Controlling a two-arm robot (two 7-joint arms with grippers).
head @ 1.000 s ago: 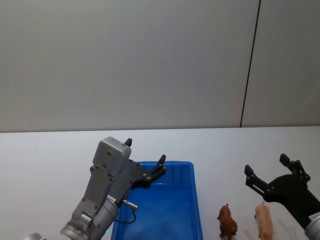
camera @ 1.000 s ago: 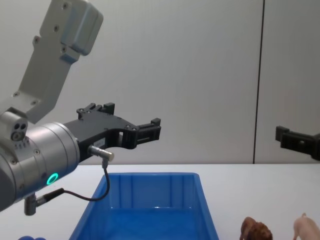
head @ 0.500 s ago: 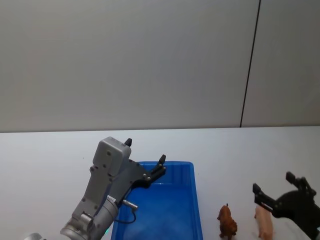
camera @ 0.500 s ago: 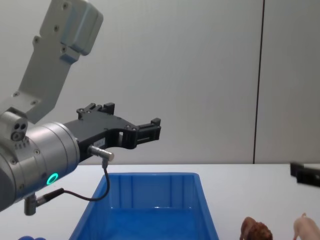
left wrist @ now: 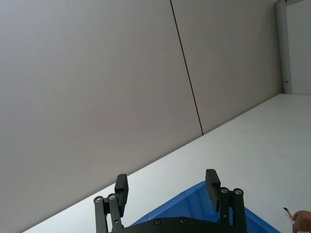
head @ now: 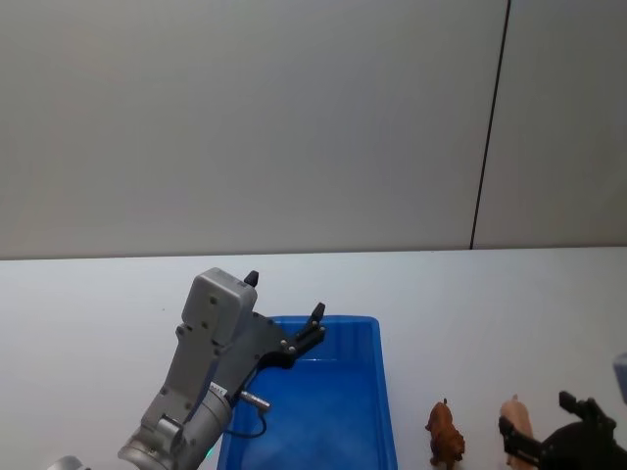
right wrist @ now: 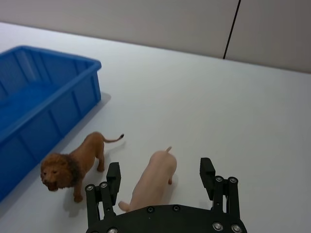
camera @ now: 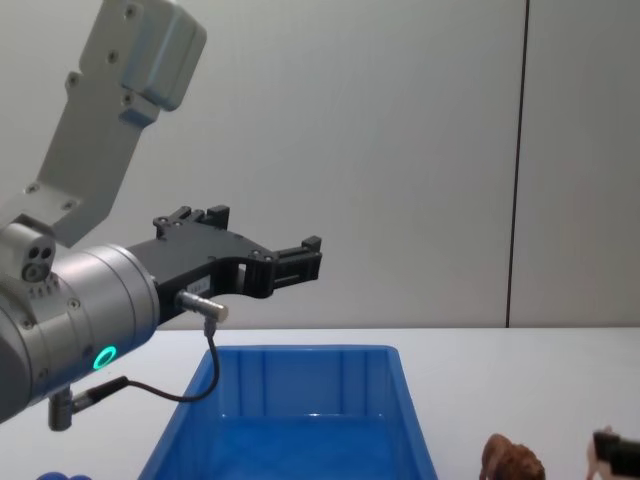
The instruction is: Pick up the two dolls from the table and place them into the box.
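Note:
The pale pink pig doll (right wrist: 153, 179) and the reddish-brown lion-like doll (right wrist: 73, 162) stand side by side on the white table (right wrist: 218, 107), just right of the blue box (right wrist: 53, 104). My right gripper (right wrist: 160, 165) is open and low over the table, one finger on each side of the pig without touching it. In the head view the pig (head: 516, 416) sits between the right gripper's (head: 536, 411) fingers, and the brown doll (head: 445, 436) is beside the box (head: 382, 392). My left gripper (head: 285, 294) hangs open above the box's far left corner with nothing in it.
A grey wall with a dark vertical seam (head: 490, 127) stands behind the table. Small blue balls (camera: 60, 477) peek in at the chest view's lower left, beside the box (camera: 300, 352). White tabletop stretches beyond and to the right of the dolls.
My right gripper has come down and back from above the table to straddle the pink pig. The left arm, the box and both dolls have not moved.

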